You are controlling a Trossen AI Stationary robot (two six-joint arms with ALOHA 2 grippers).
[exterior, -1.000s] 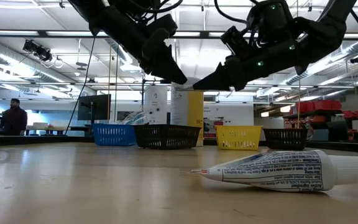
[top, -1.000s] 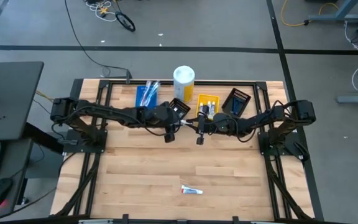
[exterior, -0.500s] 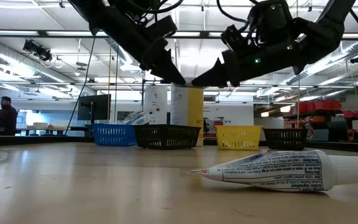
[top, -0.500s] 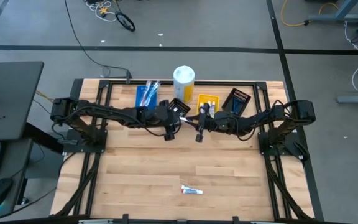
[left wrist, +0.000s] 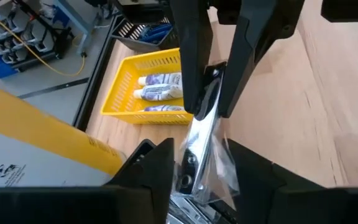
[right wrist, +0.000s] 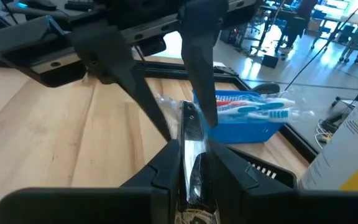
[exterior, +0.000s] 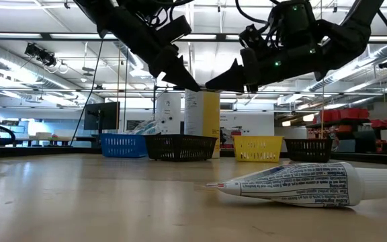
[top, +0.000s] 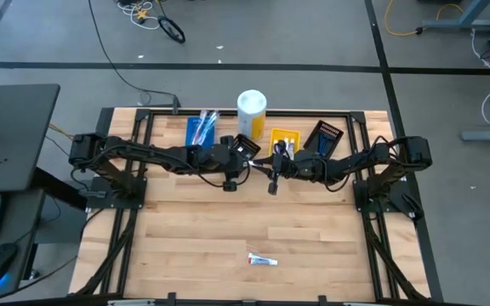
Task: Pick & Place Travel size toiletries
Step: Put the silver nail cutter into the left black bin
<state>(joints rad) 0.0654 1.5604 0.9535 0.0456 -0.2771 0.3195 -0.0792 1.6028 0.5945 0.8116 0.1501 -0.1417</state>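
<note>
A dark razor in clear wrap (left wrist: 201,146) hangs in the air between both grippers, above the table's middle near the far bins. My left gripper (left wrist: 201,177) comes from the left, my right gripper (right wrist: 191,171) from the right, and they meet tip to tip (top: 252,167). Only my right gripper is shut on the razor (right wrist: 190,134). A white toothpaste tube with blue and red print (top: 262,260) lies on its side near the table's near edge, close to the low camera (exterior: 301,185). My left gripper has one end of the wrapped razor (left wrist: 197,163) between its two open fingers, slanting down from the table's left, fingers along the razor. The clear wrap fills the gap between them. The razor is clear of the table. My right gripper pinches the razor's other end (right wrist: 189,152) between its two fingers, coming level from the table's right and lying along it. In the left wrist view its fingertips (left wrist: 194,102) close on the dark handle. The razor bridges the two grippers in the air.
Along the far edge stand a blue bin with toothbrushes (top: 201,129), a black bin (top: 247,146) under the left arm, a tall white-and-yellow cylinder (top: 252,113), a yellow bin with tubes (top: 284,143) and another black bin (top: 326,138). Bare wood spans the near half.
My right gripper has barely moved, tipping only a little nearer to level, and its tips still meet the left gripper's. The left gripper has stayed almost in place. The toothpaste tube has not moved.
</note>
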